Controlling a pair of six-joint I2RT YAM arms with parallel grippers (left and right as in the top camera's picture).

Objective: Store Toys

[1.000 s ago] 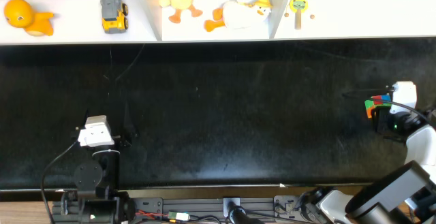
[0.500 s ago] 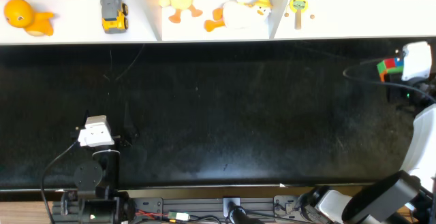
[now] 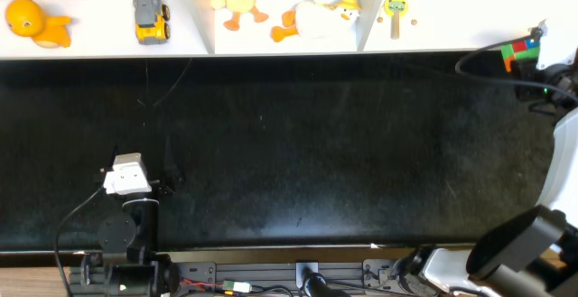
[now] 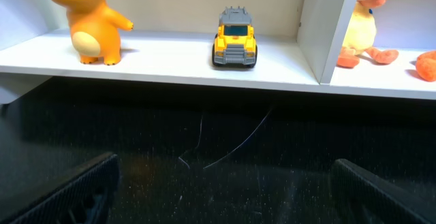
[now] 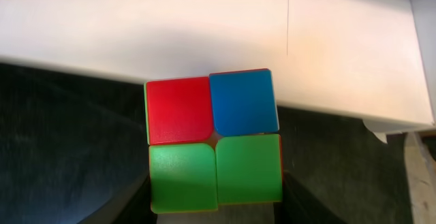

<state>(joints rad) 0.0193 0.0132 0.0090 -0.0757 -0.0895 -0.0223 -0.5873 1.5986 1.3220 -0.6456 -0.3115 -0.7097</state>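
Well, the right gripper (image 3: 527, 58) is clamped on the puzzle cube (image 5: 213, 139) — red, blue and green squares showing — right at the front edge of the white shelf (image 3: 452, 26), near its right end; the left gripper (image 4: 225, 197) sits well back from that shelf, fingers spread wide, facing the yellow truck (image 4: 235, 37).
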